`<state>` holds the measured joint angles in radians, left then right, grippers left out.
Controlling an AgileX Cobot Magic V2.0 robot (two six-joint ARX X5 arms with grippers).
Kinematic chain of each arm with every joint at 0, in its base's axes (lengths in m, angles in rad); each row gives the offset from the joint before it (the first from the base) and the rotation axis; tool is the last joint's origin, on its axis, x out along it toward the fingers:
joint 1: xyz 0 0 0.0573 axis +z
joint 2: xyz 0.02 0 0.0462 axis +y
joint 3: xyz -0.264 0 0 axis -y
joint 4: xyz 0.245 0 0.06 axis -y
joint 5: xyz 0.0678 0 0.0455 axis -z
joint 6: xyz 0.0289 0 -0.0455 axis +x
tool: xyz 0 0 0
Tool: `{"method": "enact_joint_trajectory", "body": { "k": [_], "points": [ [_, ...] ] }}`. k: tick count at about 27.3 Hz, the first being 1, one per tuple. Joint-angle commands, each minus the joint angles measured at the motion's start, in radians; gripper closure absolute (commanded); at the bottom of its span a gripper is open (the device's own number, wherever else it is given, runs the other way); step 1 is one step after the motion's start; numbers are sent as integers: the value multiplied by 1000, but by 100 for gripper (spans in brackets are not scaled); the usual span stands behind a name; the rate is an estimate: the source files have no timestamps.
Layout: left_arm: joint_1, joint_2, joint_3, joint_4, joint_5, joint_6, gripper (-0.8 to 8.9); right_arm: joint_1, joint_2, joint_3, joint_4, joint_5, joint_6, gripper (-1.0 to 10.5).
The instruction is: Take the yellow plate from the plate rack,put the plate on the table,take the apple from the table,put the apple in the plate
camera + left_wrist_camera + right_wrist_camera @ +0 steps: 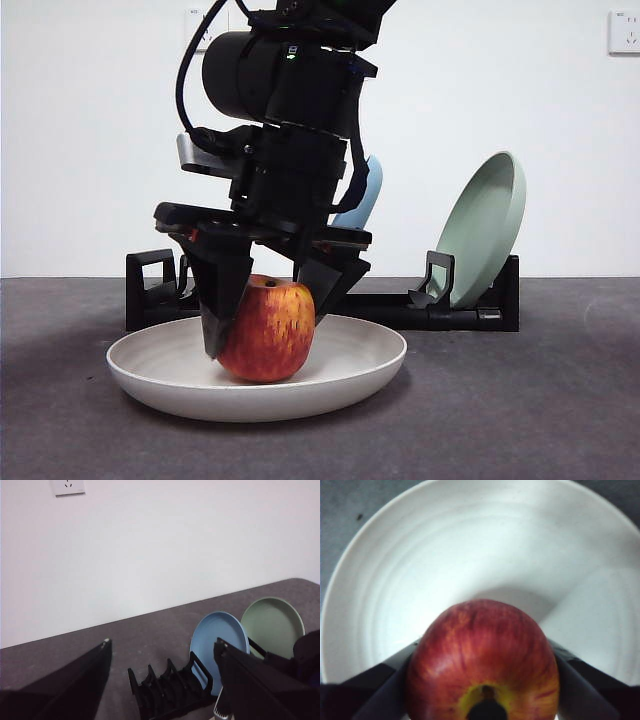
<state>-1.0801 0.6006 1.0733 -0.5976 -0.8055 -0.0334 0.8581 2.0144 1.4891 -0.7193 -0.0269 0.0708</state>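
Here the apple (267, 330) sits between the right gripper (262, 322) (inside the yellow plate (365, 375)).

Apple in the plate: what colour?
Red with yellow-orange streaks; the apple shows best in the front view.

I see my working arm (285, 120) as all matte black: a fat cylindrical housing up top, a blocky stepped wrist beneath it, and a black cable (185, 70) looping down its side. Its right gripper (268, 305) has two wedge-shaped black jaws. My left gripper (162, 680) shows the same dark, tapering jaws.
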Motion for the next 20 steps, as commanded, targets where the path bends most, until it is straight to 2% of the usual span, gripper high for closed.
{"method": "enact_joint_trajectory", "body": {
  "k": [1,3,20],
  "points": [
    [2,-2,-5,-9,-2,7,468,2,13,2,4,4,-1,568],
    [2,-2,-5,-14,-2,7,468,2,13,2,4,4,-1,495],
    [2,10,-5,-55,3,-45,468,-8,-31,5,-3,7,-2,497]
  ]
}}
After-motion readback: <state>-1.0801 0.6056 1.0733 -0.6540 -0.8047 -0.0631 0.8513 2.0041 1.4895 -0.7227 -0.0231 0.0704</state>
